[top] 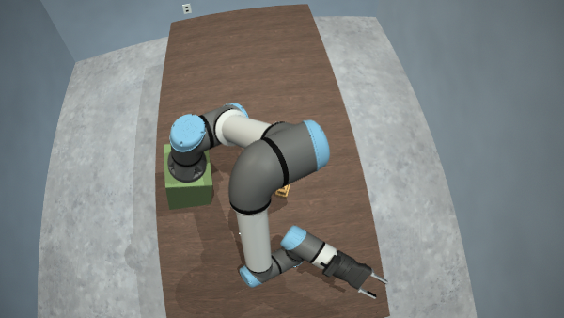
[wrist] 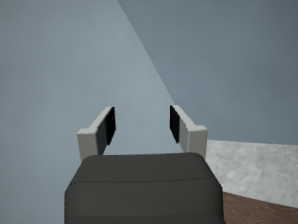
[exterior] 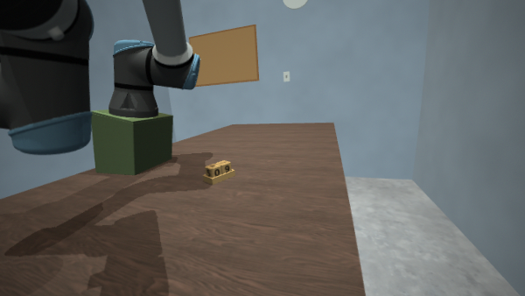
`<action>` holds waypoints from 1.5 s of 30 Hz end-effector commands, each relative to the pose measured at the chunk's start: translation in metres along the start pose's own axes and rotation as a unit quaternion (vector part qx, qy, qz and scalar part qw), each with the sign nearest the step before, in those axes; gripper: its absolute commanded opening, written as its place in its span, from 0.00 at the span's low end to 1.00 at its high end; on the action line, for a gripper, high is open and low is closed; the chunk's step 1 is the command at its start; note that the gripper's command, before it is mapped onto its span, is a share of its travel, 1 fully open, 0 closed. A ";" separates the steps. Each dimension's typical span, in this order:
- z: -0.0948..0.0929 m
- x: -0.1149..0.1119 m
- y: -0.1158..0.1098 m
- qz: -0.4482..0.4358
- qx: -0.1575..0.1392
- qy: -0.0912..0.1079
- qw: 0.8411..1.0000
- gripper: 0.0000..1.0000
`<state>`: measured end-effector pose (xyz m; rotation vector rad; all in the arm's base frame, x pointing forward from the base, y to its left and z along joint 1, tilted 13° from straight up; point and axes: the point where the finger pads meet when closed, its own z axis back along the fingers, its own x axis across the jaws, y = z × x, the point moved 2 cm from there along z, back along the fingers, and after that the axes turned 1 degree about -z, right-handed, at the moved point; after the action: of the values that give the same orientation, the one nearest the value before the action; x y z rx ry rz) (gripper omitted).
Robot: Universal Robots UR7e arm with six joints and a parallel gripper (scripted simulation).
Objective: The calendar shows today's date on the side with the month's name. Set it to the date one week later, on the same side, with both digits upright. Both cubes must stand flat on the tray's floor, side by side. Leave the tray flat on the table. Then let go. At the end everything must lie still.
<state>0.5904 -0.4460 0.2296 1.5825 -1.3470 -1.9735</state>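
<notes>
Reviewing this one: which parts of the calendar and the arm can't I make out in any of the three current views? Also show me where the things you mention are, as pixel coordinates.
- Calendar (top: 283,190) (exterior: 220,173), top view: mostly hidden under the arm's thick elbow section.
- Month's name, exterior view: too small to read, if it is on a face shown at all.
- Cubes' far sides, exterior view: turned away from the camera.
- Gripper (top: 376,288) (wrist: 142,117), exterior view: outside the picture.
- Calendar, wrist view: outside the picture.
</notes>
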 end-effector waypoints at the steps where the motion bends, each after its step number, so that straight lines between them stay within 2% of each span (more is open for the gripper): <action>1: -0.001 -0.017 -0.007 -0.039 -0.033 -0.020 0.998 1.00; 8: 0.009 -0.046 -0.031 -0.110 -0.098 -0.067 0.987 1.00; 10: 0.013 -0.051 -0.037 -0.122 -0.110 -0.077 0.983 1.00; 12: 0.013 -0.051 -0.037 -0.122 -0.110 -0.077 0.983 1.00; 16: 0.031 -0.070 -0.060 -0.166 -0.155 -0.116 0.967 1.00; 17: 0.031 -0.071 -0.061 -0.167 -0.156 -0.117 0.967 1.00; 19: 0.044 -0.080 -0.075 -0.188 -0.179 -0.139 0.956 1.00; 21: 0.052 -0.085 -0.082 -0.198 -0.191 -0.151 0.949 1.00; 26: 0.087 -0.100 -0.112 -0.233 -0.234 -0.199 0.923 1.00; 29: 0.089 -0.101 -0.114 -0.235 -0.237 -0.202 0.921 1.00; 33: 0.134 -0.114 -0.145 -0.263 -0.277 -0.253 0.889 1.00; 34: 0.136 -0.114 -0.147 -0.264 -0.279 -0.255 0.887 1.00; 36: 0.162 -0.119 -0.162 -0.275 -0.297 -0.282 0.870 1.00; 37: 0.163 -0.119 -0.163 -0.275 -0.298 -0.283 0.869 1.00; 39: 0.190 -0.123 -0.178 -0.284 -0.315 -0.310 0.851 1.00; 40: 0.190 -0.123 -0.178 -0.284 -0.315 -0.310 0.851 1.00; 42: 0.218 -0.125 -0.193 -0.291 -0.331 -0.336 0.833 1.00; 43: 0.218 -0.125 -0.193 -0.291 -0.331 -0.336 0.833 1.00; 44: 0.232 -0.126 -0.200 -0.293 -0.338 -0.349 0.823 1.00; 45: 0.232 -0.126 -0.200 -0.293 -0.338 -0.349 0.823 1.00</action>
<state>0.5235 -0.1703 0.1574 1.0994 -0.2109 -3.0425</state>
